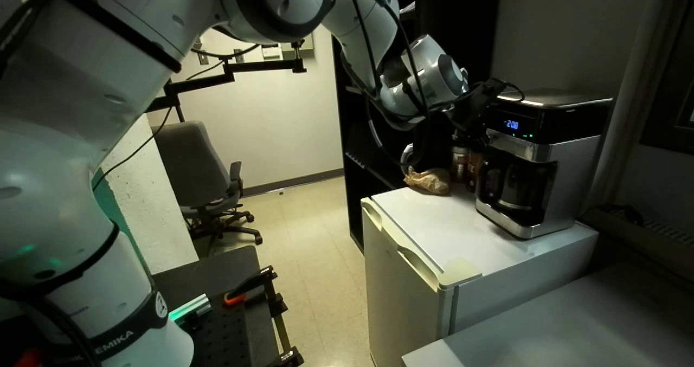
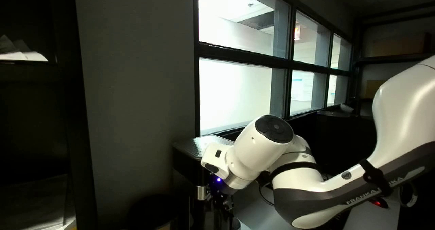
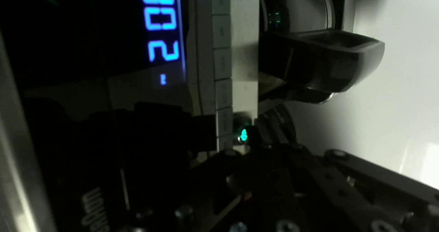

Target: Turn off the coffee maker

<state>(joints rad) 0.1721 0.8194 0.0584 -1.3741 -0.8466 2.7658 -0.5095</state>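
Observation:
The silver-and-black coffee maker (image 1: 577, 180) stands upright on a white fridge. Its top shows in an exterior view (image 2: 190, 148), and its black front fills the left of the wrist view (image 3: 82, 43). Its display is lit blue (image 1: 511, 124) and shows sideways in the wrist view (image 3: 161, 23). A row of pale buttons (image 3: 223, 64) runs beside it. The dark carafe (image 1: 518, 185) sits below. My gripper (image 3: 259, 136) looks shut and empty, its fingertips close to the end of the button row, by a green glow (image 3: 244, 135). Contact cannot be told; the tips are very dark.
The fridge top (image 1: 434, 215) also bears a crumpled brown bag (image 1: 428, 180) and a jar (image 1: 460, 163) behind the gripper. A black shelf (image 1: 358, 134) stands behind. A windowed wall (image 2: 238, 90) rises beside the coffee maker. A white surface (image 1: 542, 323) lies in front.

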